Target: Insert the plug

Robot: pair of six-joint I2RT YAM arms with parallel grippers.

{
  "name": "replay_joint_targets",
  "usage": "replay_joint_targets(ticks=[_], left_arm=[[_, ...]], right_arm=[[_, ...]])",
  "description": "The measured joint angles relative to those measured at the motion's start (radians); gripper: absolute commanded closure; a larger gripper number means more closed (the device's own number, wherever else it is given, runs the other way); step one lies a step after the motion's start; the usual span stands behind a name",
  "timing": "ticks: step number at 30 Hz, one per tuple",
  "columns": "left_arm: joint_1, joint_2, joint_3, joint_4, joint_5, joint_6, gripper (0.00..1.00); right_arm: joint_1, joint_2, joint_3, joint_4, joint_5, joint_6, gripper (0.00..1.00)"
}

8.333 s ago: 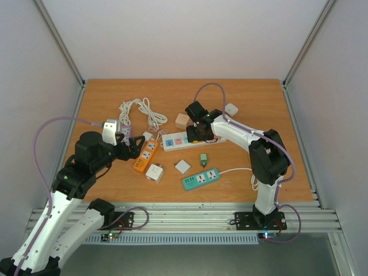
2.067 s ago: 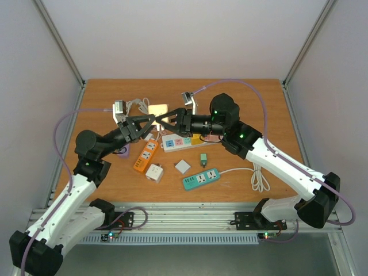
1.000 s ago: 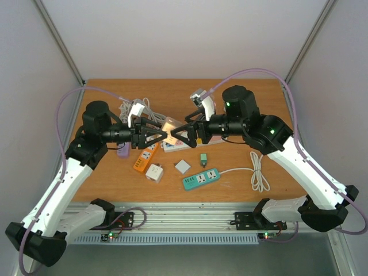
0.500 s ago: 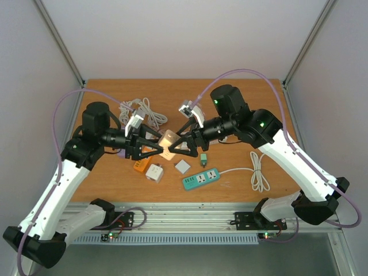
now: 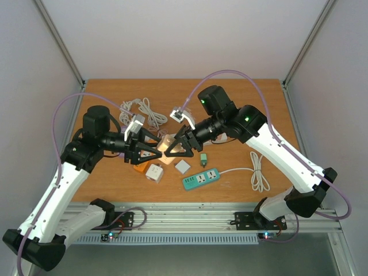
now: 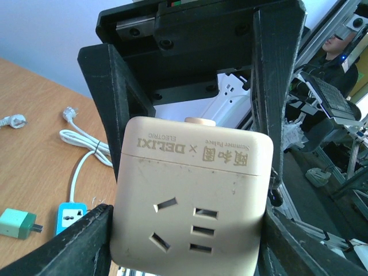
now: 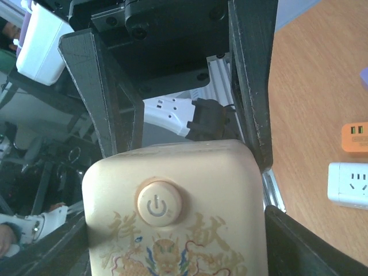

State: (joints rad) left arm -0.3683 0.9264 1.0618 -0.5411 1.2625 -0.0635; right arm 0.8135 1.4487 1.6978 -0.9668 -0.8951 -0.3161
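A beige socket cube (image 5: 167, 144) hangs above the table between both grippers. My left gripper (image 5: 157, 147) reaches it from the left and my right gripper (image 5: 174, 147) from the right. Each has its fingers against two opposite sides of the cube. In the left wrist view the cube's (image 6: 192, 195) socket face fills the frame between my left gripper's (image 6: 190, 236) fingers, with the right gripper's fingers behind it. In the right wrist view the cube (image 7: 172, 207) shows a round power button and a dragon print inside my right gripper (image 7: 172, 241).
On the table below lie an orange power strip (image 5: 138, 168), a white cube adapter (image 5: 154, 172), a small white square block (image 5: 183, 167), a green adapter (image 5: 203, 158), and a teal power strip (image 5: 201, 179) with a white cord (image 5: 259, 172). A coiled white cable (image 5: 144, 108) lies at the back left.
Both arms have carried the beige cube toward the near side of the table and higher, staying together on it. The right wrist has swung left over the power strips.
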Motion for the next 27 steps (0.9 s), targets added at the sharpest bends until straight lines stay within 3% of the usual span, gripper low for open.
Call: replay_joint_targets(ticks=[5, 9, 11, 20, 27], left_arm=[[0.002, 0.000, 0.000, -0.031, -0.010, -0.012, 0.42], [0.002, -0.002, 0.000, -0.032, -0.040, -0.015, 0.15], [0.001, -0.011, -0.002, -0.023, -0.127, -0.017, 0.02], [0.000, -0.182, -0.074, 0.067, -0.646, -0.034, 0.01], [0.000, -0.276, -0.124, 0.105, -0.989, -0.064, 0.01]], right_arm=[[0.000, 0.010, 0.007, -0.016, -0.001, -0.030, 0.62], [0.000, 0.012, 0.011, -0.008, 0.044, -0.024, 0.67], [0.004, 0.011, 0.002, 0.004, 0.114, -0.001, 0.68], [0.004, 0.012, -0.112, 0.049, 0.639, 0.129, 0.71], [0.005, 0.080, -0.174, 0.116, 0.863, 0.204, 0.71]])
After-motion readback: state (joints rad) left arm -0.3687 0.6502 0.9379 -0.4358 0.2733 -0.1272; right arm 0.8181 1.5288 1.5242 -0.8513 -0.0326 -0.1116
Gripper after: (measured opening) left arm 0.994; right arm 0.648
